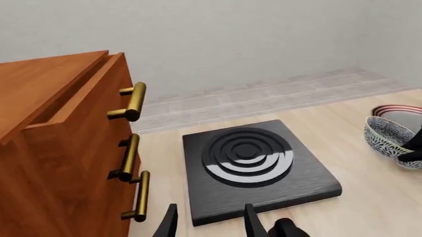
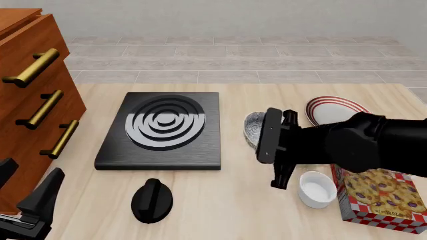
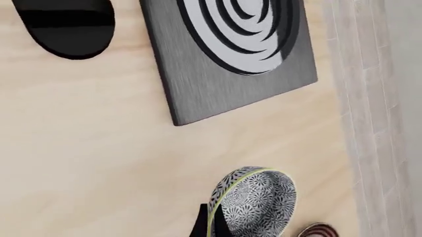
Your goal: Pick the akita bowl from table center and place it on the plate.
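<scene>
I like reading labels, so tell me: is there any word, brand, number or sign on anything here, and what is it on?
None can be read in any view.
Red checked box: shows only cookies and checks, no lettering I can make out.
Stove slab: only grey rings, no marks.
Knob, drawers, bowl and plate: patterns or plain surfaces, no text.

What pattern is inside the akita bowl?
Fine black-and-white floral speckle inside the akita bowl, clearest in the right wrist view.

Front overhead; wrists low; all share stove (image 2: pixel 162 131).
</scene>
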You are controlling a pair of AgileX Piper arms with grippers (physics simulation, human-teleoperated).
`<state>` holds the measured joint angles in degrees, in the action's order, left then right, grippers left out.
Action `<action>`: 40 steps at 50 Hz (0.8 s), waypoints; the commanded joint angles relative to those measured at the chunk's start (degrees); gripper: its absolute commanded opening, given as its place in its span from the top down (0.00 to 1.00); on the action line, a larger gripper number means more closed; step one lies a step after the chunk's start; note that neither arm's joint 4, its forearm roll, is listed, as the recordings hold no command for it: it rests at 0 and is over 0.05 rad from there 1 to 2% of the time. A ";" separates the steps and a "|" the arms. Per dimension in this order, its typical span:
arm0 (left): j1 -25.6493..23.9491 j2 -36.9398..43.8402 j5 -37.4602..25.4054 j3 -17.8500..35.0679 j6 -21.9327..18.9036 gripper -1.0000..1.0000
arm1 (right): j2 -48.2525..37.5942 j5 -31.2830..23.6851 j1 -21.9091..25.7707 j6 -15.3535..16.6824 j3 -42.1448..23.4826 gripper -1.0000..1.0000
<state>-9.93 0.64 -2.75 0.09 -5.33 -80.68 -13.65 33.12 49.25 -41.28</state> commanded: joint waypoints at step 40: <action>-1.63 -0.53 -0.89 -0.08 0.05 0.00 | -3.32 -1.90 -16.36 -12.87 -12.86 1.00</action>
<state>-11.27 0.13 -3.50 0.02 -5.09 -82.97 -16.09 20.84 38.45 -52.53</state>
